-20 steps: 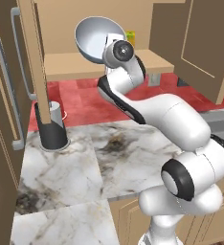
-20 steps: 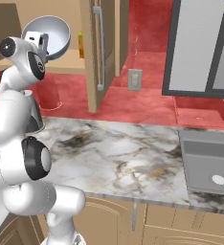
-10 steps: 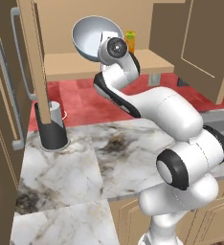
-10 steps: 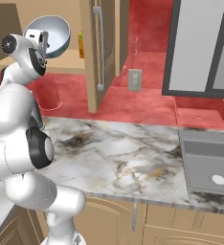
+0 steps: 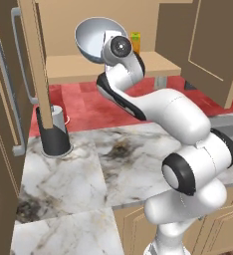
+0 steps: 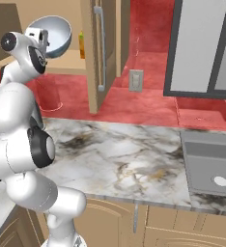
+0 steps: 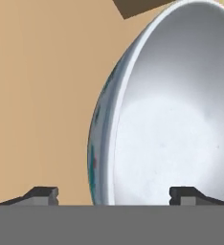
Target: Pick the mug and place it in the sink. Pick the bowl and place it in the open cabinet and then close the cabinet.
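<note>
Inside the open cabinet [image 5: 108, 67], your pincer [image 7: 114, 196] stands wide astride the tilted bowl [image 7: 171, 115] rim at 12 o'clock; back out straight, don't snag it.

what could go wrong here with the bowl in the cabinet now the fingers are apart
The bowl stands tilted on edge over the cabinet shelf, its rim between the spread fingers of the gripper, so it could roll or tip off the shelf. Pulling back, a fingertip inside the rim could drag the bowl along.
</note>
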Controlling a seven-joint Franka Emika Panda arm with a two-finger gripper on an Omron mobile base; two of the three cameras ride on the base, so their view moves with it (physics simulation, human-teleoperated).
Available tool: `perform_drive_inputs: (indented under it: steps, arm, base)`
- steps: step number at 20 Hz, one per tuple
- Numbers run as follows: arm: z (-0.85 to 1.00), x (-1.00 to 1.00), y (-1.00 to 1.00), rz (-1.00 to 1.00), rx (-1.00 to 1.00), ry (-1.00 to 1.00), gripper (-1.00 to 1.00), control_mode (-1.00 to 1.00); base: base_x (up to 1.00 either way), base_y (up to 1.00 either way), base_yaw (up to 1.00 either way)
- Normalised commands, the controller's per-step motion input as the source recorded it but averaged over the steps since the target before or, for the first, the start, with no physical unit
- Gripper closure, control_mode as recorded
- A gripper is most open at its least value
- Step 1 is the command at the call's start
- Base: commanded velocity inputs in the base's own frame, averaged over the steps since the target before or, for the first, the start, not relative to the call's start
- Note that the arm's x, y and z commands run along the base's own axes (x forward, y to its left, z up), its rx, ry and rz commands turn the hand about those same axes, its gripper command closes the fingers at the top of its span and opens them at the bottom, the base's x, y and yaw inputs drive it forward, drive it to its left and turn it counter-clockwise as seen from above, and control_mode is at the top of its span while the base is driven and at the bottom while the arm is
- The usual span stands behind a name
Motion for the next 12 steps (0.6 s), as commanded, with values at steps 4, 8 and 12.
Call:
perform_drive_inputs:
  steps: [4, 8, 12]
  arm:
    - [0.01, 0.07, 0.04, 0.0, 0.0, 0.0, -1.0, -1.0]
    - [0.08, 0.11, 0.11, 0.0, -0.08, -0.11, -1.0, -1.0]
    - [0.07, 0.0, 0.08, 0.0, -0.03, -0.14, -1.0, -1.0]
  base:
    - [0.0, 0.0, 0.0]
    - [0.0, 0.0, 0.0]
    - [0.0, 0.0, 0.0]
